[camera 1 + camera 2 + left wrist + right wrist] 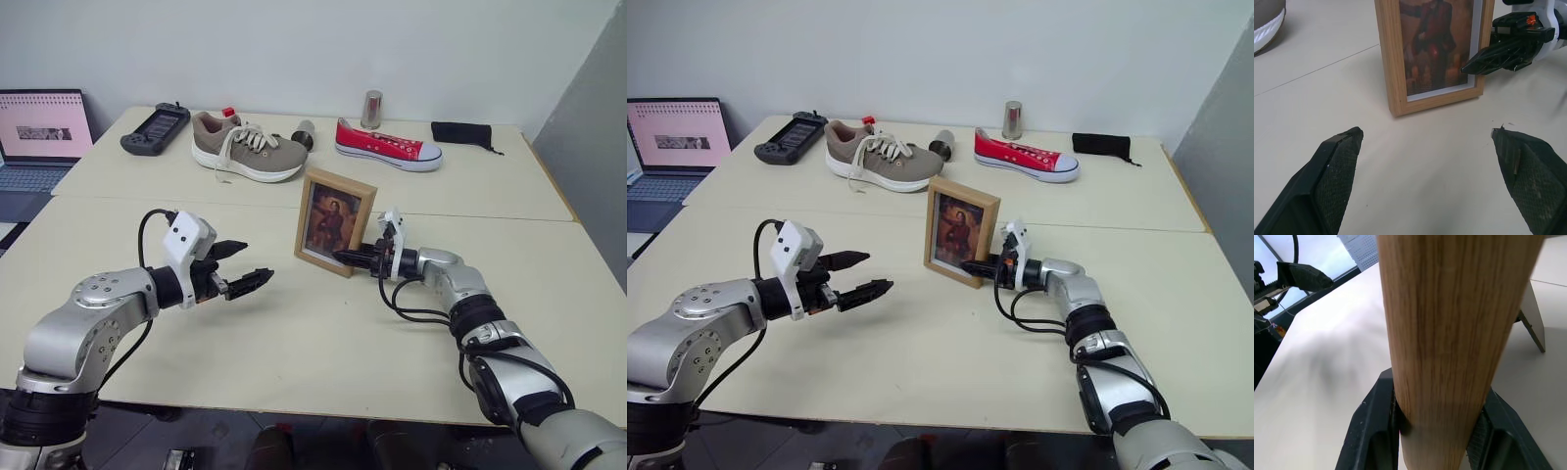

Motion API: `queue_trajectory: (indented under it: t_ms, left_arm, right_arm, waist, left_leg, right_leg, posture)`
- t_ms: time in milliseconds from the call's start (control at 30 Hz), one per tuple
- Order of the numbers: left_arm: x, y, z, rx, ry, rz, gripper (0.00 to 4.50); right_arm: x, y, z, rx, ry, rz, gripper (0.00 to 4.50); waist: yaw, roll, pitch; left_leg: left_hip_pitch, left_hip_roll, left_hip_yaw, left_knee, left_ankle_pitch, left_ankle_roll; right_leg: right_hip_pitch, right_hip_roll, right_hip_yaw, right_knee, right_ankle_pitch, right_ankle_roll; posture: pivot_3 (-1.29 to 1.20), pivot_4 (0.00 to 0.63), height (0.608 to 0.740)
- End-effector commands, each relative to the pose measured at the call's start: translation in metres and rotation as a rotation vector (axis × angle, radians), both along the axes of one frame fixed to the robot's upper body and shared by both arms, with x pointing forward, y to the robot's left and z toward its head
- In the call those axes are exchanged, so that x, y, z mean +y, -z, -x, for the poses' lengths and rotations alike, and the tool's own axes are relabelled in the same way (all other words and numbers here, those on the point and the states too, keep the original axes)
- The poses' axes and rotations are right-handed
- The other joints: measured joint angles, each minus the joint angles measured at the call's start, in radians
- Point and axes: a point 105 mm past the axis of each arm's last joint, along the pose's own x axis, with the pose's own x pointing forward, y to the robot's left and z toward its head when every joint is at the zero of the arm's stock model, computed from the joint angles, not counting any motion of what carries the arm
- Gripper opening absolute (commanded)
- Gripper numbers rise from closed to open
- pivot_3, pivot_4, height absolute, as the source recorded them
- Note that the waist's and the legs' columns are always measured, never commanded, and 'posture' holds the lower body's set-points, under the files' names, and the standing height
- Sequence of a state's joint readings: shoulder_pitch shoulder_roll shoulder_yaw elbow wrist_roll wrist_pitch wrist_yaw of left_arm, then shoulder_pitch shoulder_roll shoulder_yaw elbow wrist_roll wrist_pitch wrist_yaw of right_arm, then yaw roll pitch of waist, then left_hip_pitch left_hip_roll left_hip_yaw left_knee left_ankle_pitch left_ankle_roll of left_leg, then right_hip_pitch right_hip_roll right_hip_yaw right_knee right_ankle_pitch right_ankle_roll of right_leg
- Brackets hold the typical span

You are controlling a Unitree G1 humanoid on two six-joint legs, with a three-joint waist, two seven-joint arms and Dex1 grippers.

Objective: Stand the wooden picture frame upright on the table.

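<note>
The wooden picture frame [335,220] stands upright near the middle of the table [323,343], its portrait picture facing me. Seen from behind in the right wrist view, its easel stand [1530,318] is folded out and rests on the tabletop. My right gripper [348,258] reaches in level from the right and is shut on the frame's lower right edge [1449,333], one finger on each face. My left gripper [257,262] hovers open just above the table, to the left of the frame and apart from it, with nothing between its fingers [1337,166].
Along the back of the table lie a beige sneaker [245,147], a red sneaker [387,144], a black game controller [155,128], a metal cup [371,108] and a black pouch [462,132]. A laptop [39,137] stands open at far left. The table seam [196,199] runs behind the frame.
</note>
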State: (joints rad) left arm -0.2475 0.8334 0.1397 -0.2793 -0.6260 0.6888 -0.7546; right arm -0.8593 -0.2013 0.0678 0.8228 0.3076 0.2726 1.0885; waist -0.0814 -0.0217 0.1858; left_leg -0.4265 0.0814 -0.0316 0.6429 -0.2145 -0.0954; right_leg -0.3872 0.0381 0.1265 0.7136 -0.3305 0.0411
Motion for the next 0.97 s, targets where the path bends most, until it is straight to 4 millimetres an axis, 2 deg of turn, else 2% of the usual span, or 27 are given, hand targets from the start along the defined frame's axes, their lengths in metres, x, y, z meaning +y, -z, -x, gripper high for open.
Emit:
queue_trajectory:
  t_ms: [33, 100, 167, 300, 500, 533, 567, 667, 767, 867, 967]
  left_arm:
    - [0.0, -0.008, -0.002, -0.042, 0.008, -0.011, 4.5]
    - [0.001, -0.009, -0.003, -0.045, 0.006, -0.013, 4.5]
    - [0.001, -0.009, -0.003, -0.048, 0.006, -0.015, 4.5]
    - [0.0, -0.01, -0.004, -0.055, 0.009, -0.019, 4.5]
    - [0.0, -0.009, -0.003, -0.053, 0.015, -0.022, 4.5]
    - [0.0, -0.009, -0.003, -0.045, 0.013, -0.019, 4.5]
    - [0.001, -0.009, -0.003, -0.039, 0.012, -0.017, 4.5]
    - [0.016, -0.013, -0.006, -0.025, -0.049, -0.018, 4.5]
    - [0.031, -0.022, -0.008, -0.017, -0.096, 0.007, 4.5]
    - [0.04, -0.034, -0.008, -0.009, -0.102, 0.034, 4.5]
    - [0.046, -0.042, -0.008, -0.007, -0.103, 0.04, 4.5]
  right_arm:
    - [-0.005, 0.001, 0.001, 0.0, 0.005, 0.014, 1.31]
    - [-0.006, 0.001, 0.002, -0.003, 0.003, 0.019, 1.31]
    - [-0.008, 0.002, 0.003, -0.01, 0.005, 0.026, 2.01]
    - [-0.013, 0.002, 0.005, -0.028, -0.001, 0.046, 2.79]
    - [-0.038, 0.008, 0.01, -0.057, 0.012, 0.128, 4.34]
    - [-0.045, 0.008, 0.012, -0.066, 0.013, 0.142, 4.47]
    - [-0.049, 0.007, 0.013, -0.072, 0.013, 0.151, 4.47]
    - [-0.086, -0.016, 0.026, -0.142, 0.021, 0.216, 4.47]
    - [-0.106, -0.033, 0.042, -0.21, 0.013, 0.303, 4.47]
    - [-0.109, -0.055, 0.055, -0.228, 0.028, 0.292, 4.47]
    - [-0.104, -0.071, 0.066, -0.239, 0.039, 0.26, 4.47]
  waist:
    - [0.0, 0.0, 0.0]
    - [0.0, 0.0, 0.0]
    - [0.0, 0.0, 0.0]
    - [0.001, 0.0, 0.0]
    - [0.001, 0.0, 0.0]
    - [0.001, 0.0, 0.0]
    - [0.0, 0.0, 0.0]
    - [0.006, 0.001, 0.001]
    - [0.008, 0.001, 0.001]
    - [0.002, 0.001, 0.001]
    - [-0.004, 0.001, 0.001]
  left_leg:
    - [0.0, 0.0, 0.0, 0.0, 0.0, 0.0]
    - [0.0, 0.0, 0.0, 0.0, 0.0, 0.0]
    - [0.0, 0.0, 0.0, 0.0, 0.0, 0.0]
    - [0.0, 0.0, 0.0, 0.0, 0.0, 0.0]
    - [0.0, 0.0, 0.0, 0.0, 0.0, 0.0]
    - [0.0, 0.0, 0.0, 0.0, 0.0, 0.0]
    - [0.0, 0.0, 0.0, 0.0, 0.0, 0.0]
    - [-0.001, 0.0, 0.0, 0.0, 0.0, 0.0]
    - [-0.001, -0.001, 0.0, 0.0, 0.0, 0.0]
    - [-0.001, 0.0, -0.001, 0.0, 0.0, 0.0]
    - [0.0, 0.0, -0.001, 0.0, 0.0, 0.0]
  right_leg:
    - [0.0, 0.0, 0.0, 0.0, 0.0, 0.0]
    - [0.0, 0.0, 0.0, 0.0, 0.0, 0.0]
    - [0.0, 0.0, 0.0, 0.0, 0.0, 0.0]
    - [0.0, 0.0, 0.0, 0.0, 0.0, 0.0]
    - [0.0, 0.0, 0.0, 0.0, 0.0, 0.0]
    - [0.0, 0.0, 0.0, 0.0, 0.0, 0.0]
    - [0.0, 0.0, 0.0, 0.0, 0.0, 0.0]
    - [0.0, 0.0, 0.0, 0.0, 0.0, 0.0]
    - [-0.001, 0.0, 0.0, -0.001, -0.001, 0.001]
    - [-0.001, 0.0, 0.0, 0.0, -0.001, 0.001]
    - [-0.001, 0.001, 0.0, 0.0, -0.002, 0.003]
  posture:
    - [0.0, 0.15, 0.74]
    - [0.0, 0.15, 0.74]
    - [0.0, 0.15, 0.74]
    - [0.0, 0.15, 0.74]
    - [0.0, 0.15, 0.74]
    - [0.0, 0.15, 0.74]
    - [0.0, 0.15, 0.74]
    - [0.0, 0.15, 0.74]
    - [0.0, 0.15, 0.74]
    - [0.0, 0.15, 0.74]
    - [0.0, 0.15, 0.74]
